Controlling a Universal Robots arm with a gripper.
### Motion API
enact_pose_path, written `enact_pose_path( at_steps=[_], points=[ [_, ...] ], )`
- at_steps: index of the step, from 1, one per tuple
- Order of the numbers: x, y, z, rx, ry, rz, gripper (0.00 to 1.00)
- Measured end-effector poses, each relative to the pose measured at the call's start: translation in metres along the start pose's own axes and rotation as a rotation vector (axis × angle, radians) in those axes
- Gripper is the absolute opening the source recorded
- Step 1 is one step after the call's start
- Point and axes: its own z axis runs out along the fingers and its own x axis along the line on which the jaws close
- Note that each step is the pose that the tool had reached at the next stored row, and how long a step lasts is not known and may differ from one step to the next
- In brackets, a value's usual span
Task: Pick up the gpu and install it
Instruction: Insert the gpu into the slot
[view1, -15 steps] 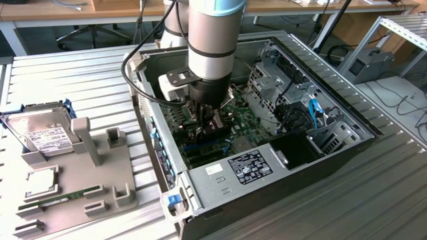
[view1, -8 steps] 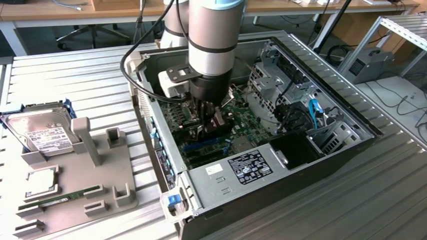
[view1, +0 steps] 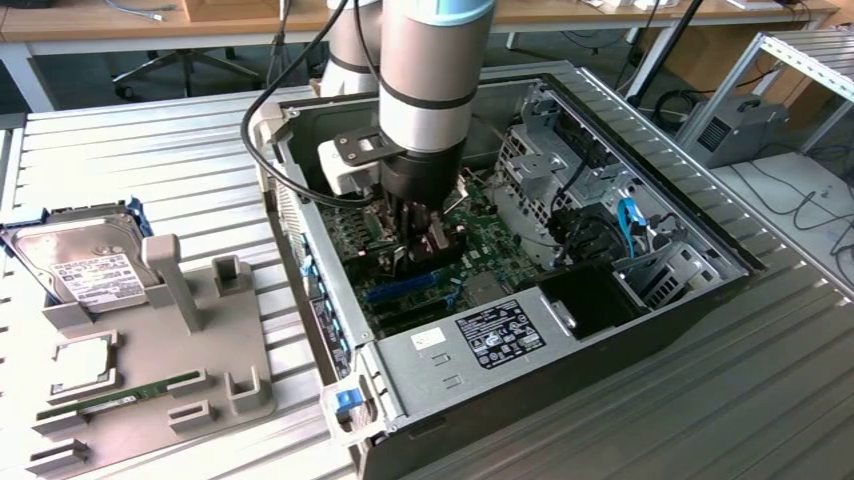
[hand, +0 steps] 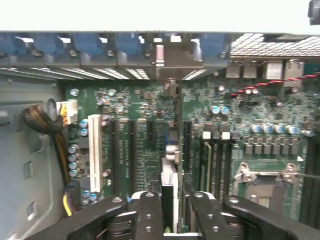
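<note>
The claw (hand: 170, 212) is clenched on the gpu (hand: 169, 192) — the card stands on edge between its fingers (hand: 149, 215), low over the motherboard (hand: 135, 145) inside the open computer case (view1: 694, 225), near the blue slots (view1: 400, 290).

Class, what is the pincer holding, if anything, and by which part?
The pincer holds the gpu edge-on by its upper edge, over the motherboard slots.
</note>
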Motion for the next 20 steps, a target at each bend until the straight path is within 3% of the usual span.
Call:
enact_pose_path(
  at_steps=[2, 4, 5, 7, 8, 11, 20],
  points=[
    [0.0007, 0.0, 0.0001, 0.0, 0.0001, 0.0, 0.26],
    [0.001, -0.0001, 0.0001, -0.0002, 0.0075, 0.0, 0.26],
    [0.0011, -0.0001, 0.0, -0.0003, 0.0154, -0.001, 0.26],
    [0.0011, -0.0001, 0.0001, -0.0006, 0.0404, -0.002, 0.26],
    [0.0011, -0.0001, 0.0002, -0.0007, 0.0491, -0.002, 0.26],
    [0.0011, 0.0, 0.0, -0.0009, 0.051, -0.002, 0.26],
    [0.001, 0.0037, 0.0002, -0.0009, 0.0462, 0.001, 0.26]
  ],
)
